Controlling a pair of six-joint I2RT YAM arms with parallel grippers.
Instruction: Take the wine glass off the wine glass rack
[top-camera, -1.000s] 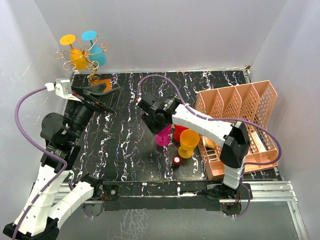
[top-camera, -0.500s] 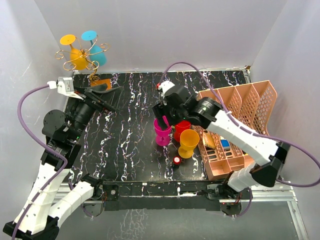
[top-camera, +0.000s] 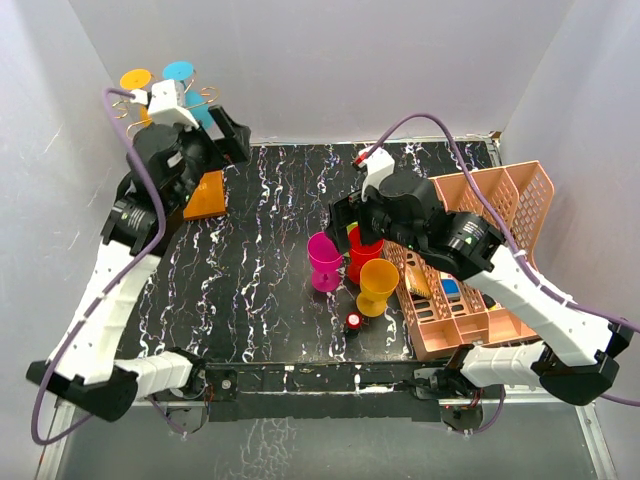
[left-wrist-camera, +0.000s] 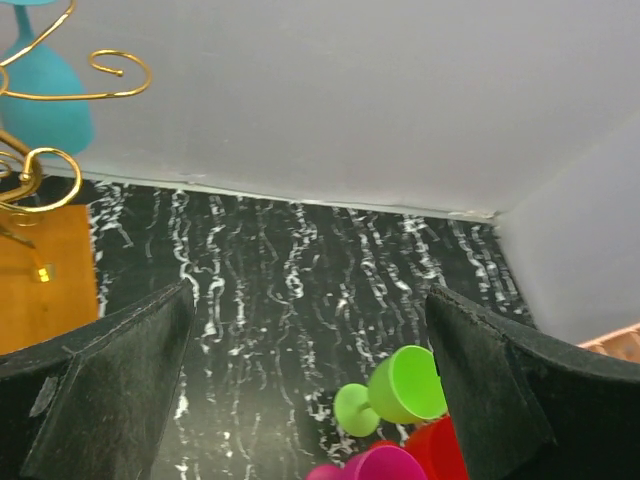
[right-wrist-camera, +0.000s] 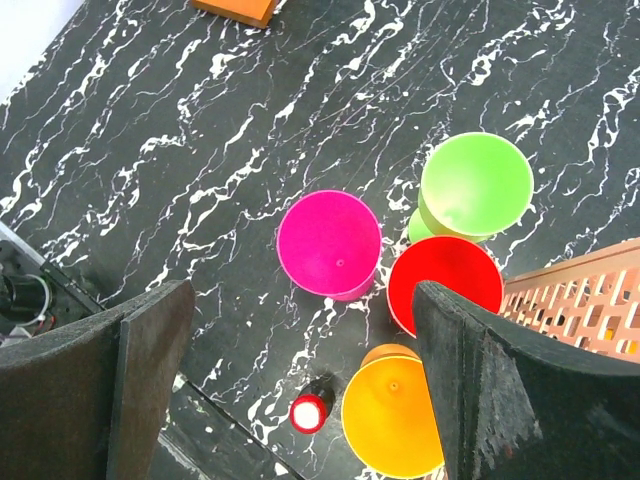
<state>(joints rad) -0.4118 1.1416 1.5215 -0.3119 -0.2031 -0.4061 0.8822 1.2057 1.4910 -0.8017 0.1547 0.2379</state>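
The wine glass rack (top-camera: 205, 195), gold wire on an orange block base, stands at the back left corner. A teal wine glass (top-camera: 178, 70) and a yellow wine glass (top-camera: 135, 78) hang on it, their bowls largely hidden behind my left arm. My left gripper (top-camera: 232, 135) is raised just right of the rack, open and empty. The left wrist view has the teal wine glass (left-wrist-camera: 40, 100) and gold wire arms (left-wrist-camera: 60, 90) at its upper left, outside the open left gripper (left-wrist-camera: 308, 300). My right gripper (right-wrist-camera: 300, 300) hovers open above a pink glass (right-wrist-camera: 328, 243).
Pink (top-camera: 324, 255), red (top-camera: 362, 255), orange (top-camera: 378, 280) and green (right-wrist-camera: 475, 185) glasses cluster mid-table. A small red-capped bottle (top-camera: 353, 321) stands in front of them. A salmon-pink lattice basket (top-camera: 480, 200) fills the right side. White walls close in behind and beside the rack.
The right gripper opened and let go of the pink glass, which now stands on the table, and that arm drew up and back. The left arm swung up to the rack.
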